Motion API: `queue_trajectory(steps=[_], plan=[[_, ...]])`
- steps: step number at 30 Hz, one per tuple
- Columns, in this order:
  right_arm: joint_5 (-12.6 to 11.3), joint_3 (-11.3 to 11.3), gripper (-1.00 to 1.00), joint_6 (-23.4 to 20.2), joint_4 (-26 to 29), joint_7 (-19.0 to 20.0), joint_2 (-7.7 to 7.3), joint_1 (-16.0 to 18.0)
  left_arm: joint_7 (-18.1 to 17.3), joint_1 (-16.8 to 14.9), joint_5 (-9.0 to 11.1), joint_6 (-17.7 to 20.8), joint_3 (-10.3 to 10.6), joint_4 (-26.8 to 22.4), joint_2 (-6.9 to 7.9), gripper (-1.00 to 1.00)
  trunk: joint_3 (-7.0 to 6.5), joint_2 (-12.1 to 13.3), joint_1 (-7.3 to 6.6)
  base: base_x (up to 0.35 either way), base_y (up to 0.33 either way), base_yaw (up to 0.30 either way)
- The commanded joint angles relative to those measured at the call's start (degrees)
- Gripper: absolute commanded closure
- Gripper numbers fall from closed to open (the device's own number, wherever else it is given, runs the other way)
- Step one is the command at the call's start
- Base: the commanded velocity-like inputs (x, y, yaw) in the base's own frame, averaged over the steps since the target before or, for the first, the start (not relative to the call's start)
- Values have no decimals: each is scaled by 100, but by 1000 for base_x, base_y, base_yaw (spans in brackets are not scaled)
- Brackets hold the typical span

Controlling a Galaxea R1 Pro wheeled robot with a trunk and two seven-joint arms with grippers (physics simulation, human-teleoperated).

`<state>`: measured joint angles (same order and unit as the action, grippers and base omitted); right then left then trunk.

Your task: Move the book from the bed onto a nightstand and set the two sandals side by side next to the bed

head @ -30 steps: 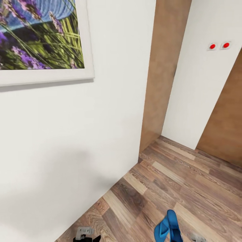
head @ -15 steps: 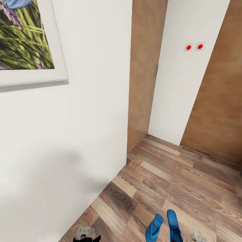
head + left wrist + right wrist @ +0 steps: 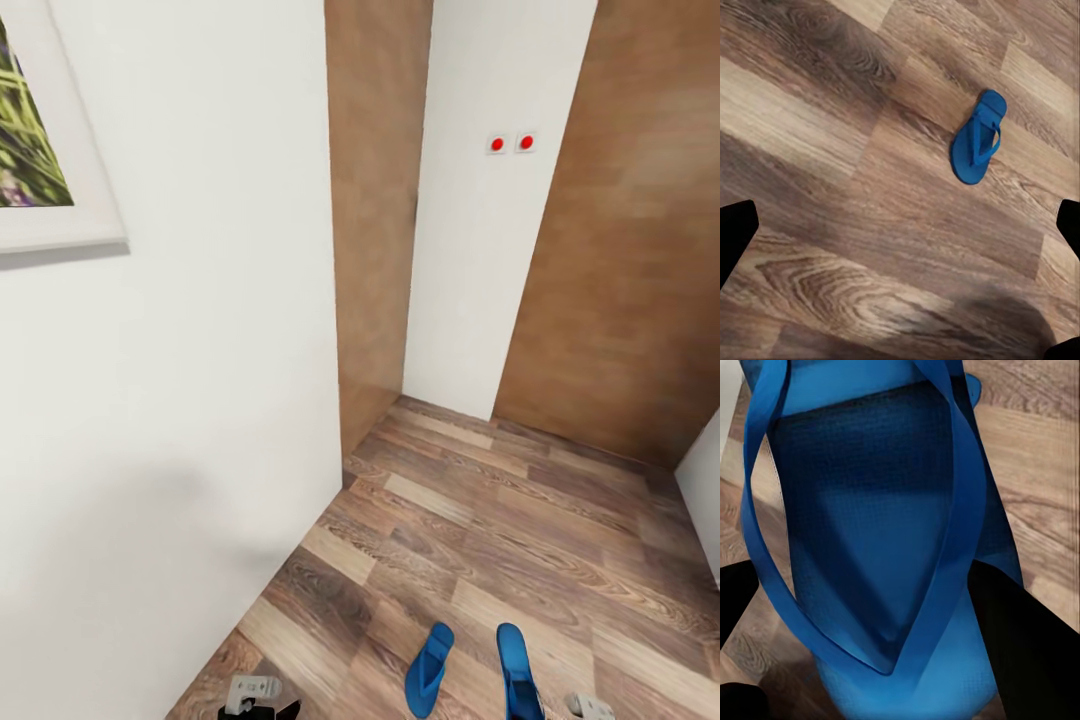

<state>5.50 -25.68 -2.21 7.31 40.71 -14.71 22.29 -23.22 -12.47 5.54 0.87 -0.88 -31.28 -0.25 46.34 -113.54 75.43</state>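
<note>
White wall close left — sandals beside it

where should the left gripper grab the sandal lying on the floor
Judging by its pose, the loose sandal lies flat, sole down, straps up, on the wood floor. Come straight from above and pinch one raised strap near the toe post, or close across the narrow middle; the flat sole offers little else to hold.

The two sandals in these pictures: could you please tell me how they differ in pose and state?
The left sandal lies flat and free on the wooden floor, apart from both grippers; the right sandal sits between the right gripper's jaws, seemingly gripped. The left one angles slightly; the right points straighter ahead. Both are bright blue flip-flops.
</note>
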Motion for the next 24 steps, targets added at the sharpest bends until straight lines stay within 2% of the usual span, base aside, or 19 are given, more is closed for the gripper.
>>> queue_trajectory(steps=[1, 24], plan=[[56, -52, 100, -25, 5, 25, 0, 3, -25, -1, 52, 9, -9, 1, -1, -100, 5, -2, -1, 0, 0, -275], [56, -52, 100, -25, 7, 33, -3, 3, -17, -1, 52, 9, -9, -1, -1, -100, 5, -2, -1, 15, -44, -275]])
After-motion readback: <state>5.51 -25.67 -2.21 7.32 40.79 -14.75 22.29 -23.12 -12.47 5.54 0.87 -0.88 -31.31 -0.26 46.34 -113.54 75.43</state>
